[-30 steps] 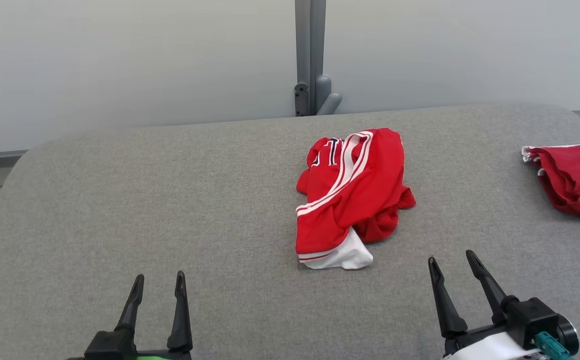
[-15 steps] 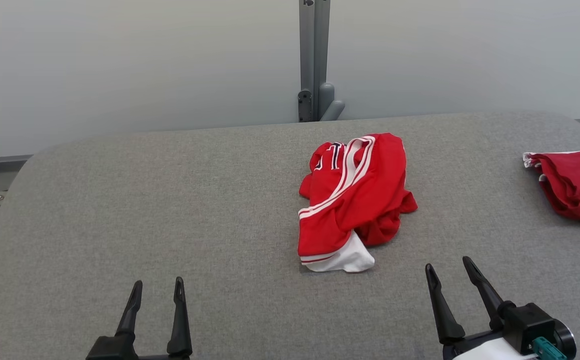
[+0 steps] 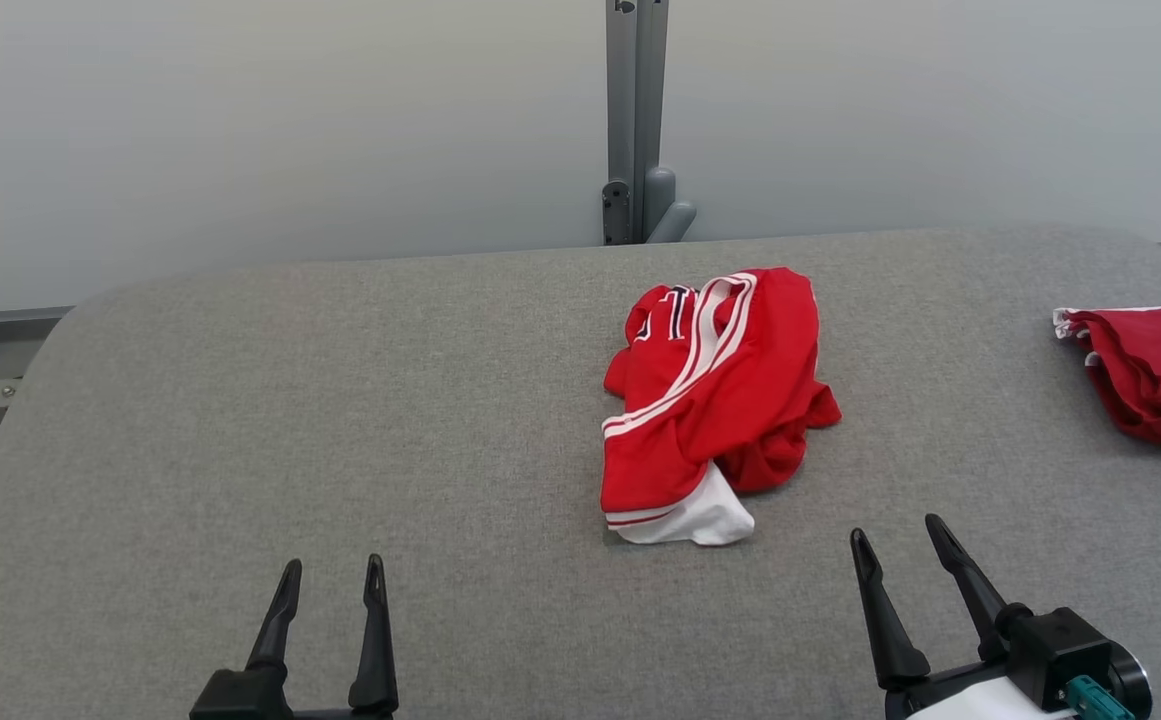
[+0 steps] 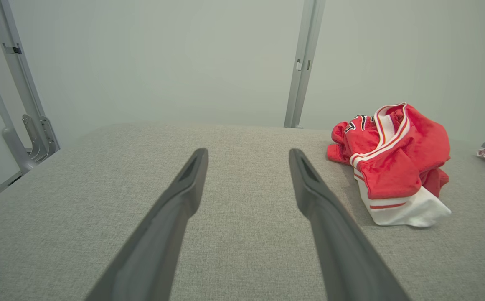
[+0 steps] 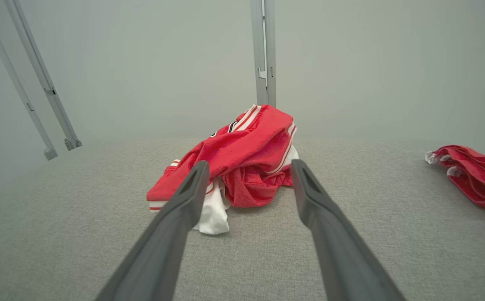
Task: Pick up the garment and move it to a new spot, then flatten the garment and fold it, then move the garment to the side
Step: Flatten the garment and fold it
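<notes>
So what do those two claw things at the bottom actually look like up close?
The left gripper and right gripper each have two long, slim, dark fingers tapering to narrow tips, set on a boxy black base. Behind the right one sit a small teal plug and a white casing.

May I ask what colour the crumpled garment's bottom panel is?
The panel is white, red-striped; left wrist view.

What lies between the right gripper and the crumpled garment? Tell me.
Bare grey surface, nothing else, between right gripper and crumpled garment, per the head view.
</notes>
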{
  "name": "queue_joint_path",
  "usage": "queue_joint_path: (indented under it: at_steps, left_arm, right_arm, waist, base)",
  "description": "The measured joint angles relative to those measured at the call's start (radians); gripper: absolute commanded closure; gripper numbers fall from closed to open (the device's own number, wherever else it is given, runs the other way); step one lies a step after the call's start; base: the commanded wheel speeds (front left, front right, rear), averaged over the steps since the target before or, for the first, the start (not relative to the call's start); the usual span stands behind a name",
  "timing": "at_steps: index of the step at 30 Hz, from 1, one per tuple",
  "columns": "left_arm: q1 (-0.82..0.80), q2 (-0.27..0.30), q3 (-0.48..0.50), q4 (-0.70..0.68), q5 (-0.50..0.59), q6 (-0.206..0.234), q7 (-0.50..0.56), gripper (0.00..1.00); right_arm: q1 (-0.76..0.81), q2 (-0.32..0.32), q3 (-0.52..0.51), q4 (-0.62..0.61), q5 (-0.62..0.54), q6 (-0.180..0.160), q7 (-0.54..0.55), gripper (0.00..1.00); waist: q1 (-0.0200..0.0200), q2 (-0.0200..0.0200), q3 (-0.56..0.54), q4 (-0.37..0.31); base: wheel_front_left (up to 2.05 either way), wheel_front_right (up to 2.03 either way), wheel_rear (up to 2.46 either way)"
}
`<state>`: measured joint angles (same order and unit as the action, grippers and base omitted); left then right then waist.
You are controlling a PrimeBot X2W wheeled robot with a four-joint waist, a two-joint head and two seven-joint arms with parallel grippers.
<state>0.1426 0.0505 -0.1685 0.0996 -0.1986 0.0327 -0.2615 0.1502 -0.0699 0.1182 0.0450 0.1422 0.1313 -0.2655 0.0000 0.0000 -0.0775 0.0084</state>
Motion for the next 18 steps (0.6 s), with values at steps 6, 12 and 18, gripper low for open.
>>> queue_joint_path:
  at_steps: [6,12,18]
  left_arm:
    - [-0.010,0.000,-0.001,0.002,0.006,0.000,0.000,0.00]
    - [-0.010,0.000,-0.004,0.007,0.005,0.000,0.000,0.00]
    - [-0.067,0.000,-0.038,0.084,-0.060,-0.044,-0.001,0.00]
  right_arm:
    - [0.000,0.000,-0.002,0.000,0.002,0.000,0.000,0.00]
    - [-0.001,0.000,0.000,0.000,0.002,0.000,0.000,0.00]
    - [-0.013,-0.004,0.019,0.000,0.005,0.000,0.000,0.00]
  waist:
    - [-0.0001,0.0000,0.008,0.004]
    - [0.0000,0.0000,0.014,0.007]
    - [0.0000,0.0000,0.032,-0.004]
  base:
    - [0.00,0.00,0.00]
    - [0.00,0.00,0.00]
    - [0.00,0.00,0.00]
